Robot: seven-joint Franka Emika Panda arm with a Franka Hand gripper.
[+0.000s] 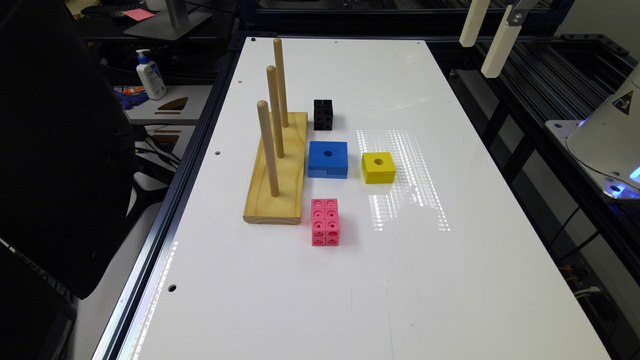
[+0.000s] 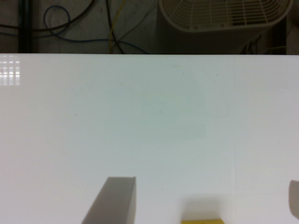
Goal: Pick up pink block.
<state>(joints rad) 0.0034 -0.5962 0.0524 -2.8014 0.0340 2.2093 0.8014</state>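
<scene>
Nearest, bright pink plastic block of joined holed cubes (image 1: 325,222) beside pale wooden peg board (image 1: 278,170); wide-open, empty gripper (image 2: 205,205) right of yellow holed cube (image 1: 378,167) risks seizing that instead.

Exterior overlooks table (image 1: 450,260); wrist view hovers near it.

Pink block (image 1: 325,222) on table (image 1: 450,280), just beside peg board (image 1: 277,175), on exterior view's right.
</scene>
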